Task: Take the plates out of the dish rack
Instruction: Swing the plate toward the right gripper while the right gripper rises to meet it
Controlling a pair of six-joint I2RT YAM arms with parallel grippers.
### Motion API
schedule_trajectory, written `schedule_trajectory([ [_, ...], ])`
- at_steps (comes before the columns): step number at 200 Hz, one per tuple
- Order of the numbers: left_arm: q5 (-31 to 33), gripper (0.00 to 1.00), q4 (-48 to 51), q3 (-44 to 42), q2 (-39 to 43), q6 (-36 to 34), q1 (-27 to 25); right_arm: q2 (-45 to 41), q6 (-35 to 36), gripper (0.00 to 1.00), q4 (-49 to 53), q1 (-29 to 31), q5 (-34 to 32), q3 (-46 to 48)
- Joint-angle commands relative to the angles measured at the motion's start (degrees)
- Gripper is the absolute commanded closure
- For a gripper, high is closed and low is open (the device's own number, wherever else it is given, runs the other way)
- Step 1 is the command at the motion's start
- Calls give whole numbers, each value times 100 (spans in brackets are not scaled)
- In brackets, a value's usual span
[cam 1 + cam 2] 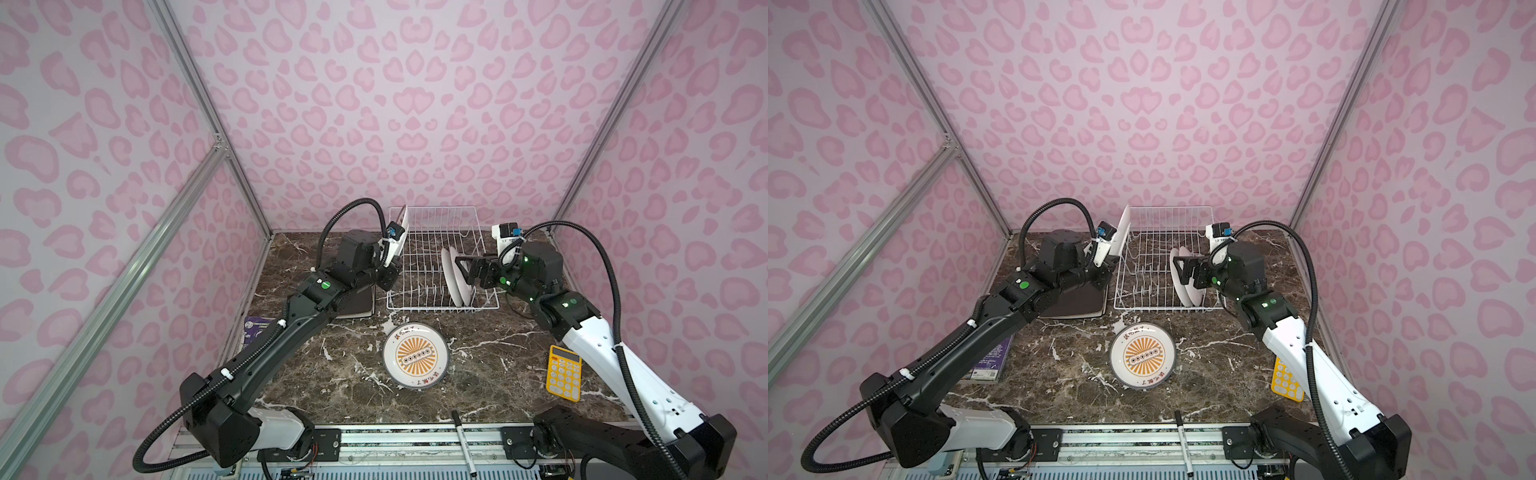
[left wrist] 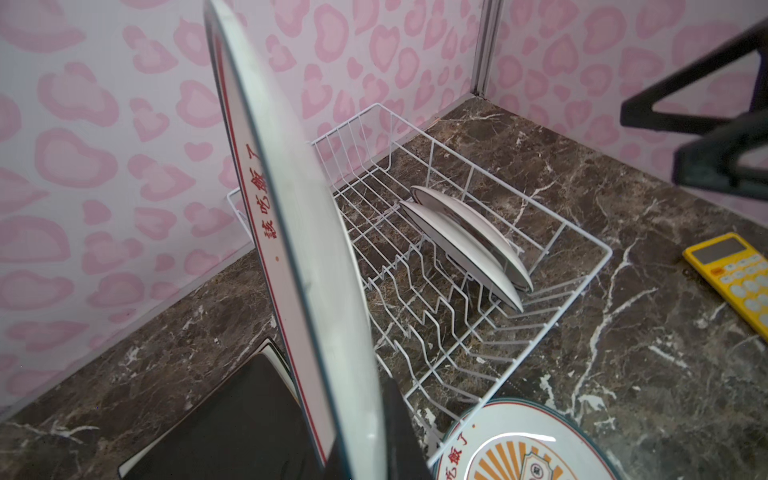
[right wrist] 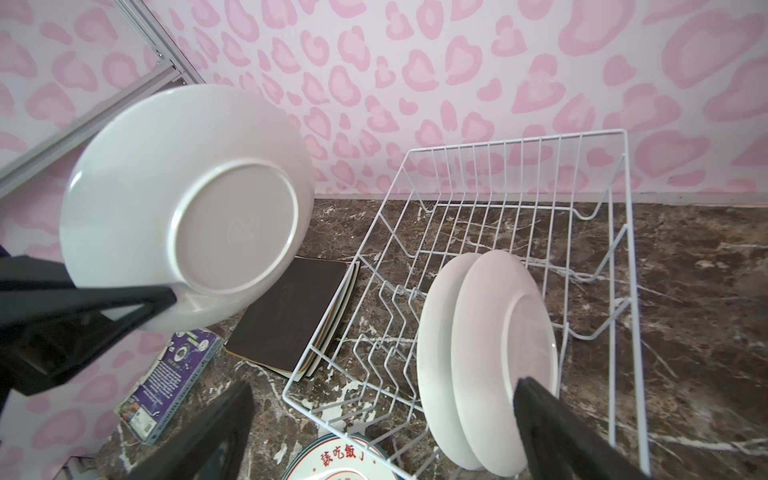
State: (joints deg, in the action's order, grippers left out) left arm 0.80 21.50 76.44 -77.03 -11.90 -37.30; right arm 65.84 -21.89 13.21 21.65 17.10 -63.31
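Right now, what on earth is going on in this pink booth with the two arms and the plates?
Two robot arms are emptying a white wire dish rack. The left claw is clamped on the rim of a round plate, holding it upright in the air beside the rack. The right claw is open right by the two round white plates standing in the rack. A sunburst plate lies on the marble table in front, and a black notebook sits left of the rack.
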Motion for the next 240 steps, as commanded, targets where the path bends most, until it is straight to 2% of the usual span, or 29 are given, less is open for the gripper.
schedule_trajectory([
  [1,299,97,-692,-329,206,-1158,-172,70,-642,3,-68,-137,393,-122],
  [21,417,97,-954,-676,378,-1710,-360,184,-862,4,-90,-229,620,-299],
  [59,1019,97,-1035,-940,401,-2466,-634,474,-958,8,67,-236,896,-674],
  [120,2262,97,-1799,-1448,234,-3539,-1175,944,-1320,19,124,-207,1482,-972],
  [146,2598,97,-1960,-1551,100,-3822,-1361,1085,-1339,25,207,-94,1447,-1015],
  [175,2930,97,-2345,-1721,-41,-4186,-1580,1282,-1151,32,772,99,1129,-1250],
  [207,3105,97,-2887,-1943,-126,-4643,-1726,1509,-1269,45,945,190,984,-1295],
  [240,3237,97,-2955,-1955,-168,-4806,-1791,1717,-1362,58,1206,199,865,-1426],
])
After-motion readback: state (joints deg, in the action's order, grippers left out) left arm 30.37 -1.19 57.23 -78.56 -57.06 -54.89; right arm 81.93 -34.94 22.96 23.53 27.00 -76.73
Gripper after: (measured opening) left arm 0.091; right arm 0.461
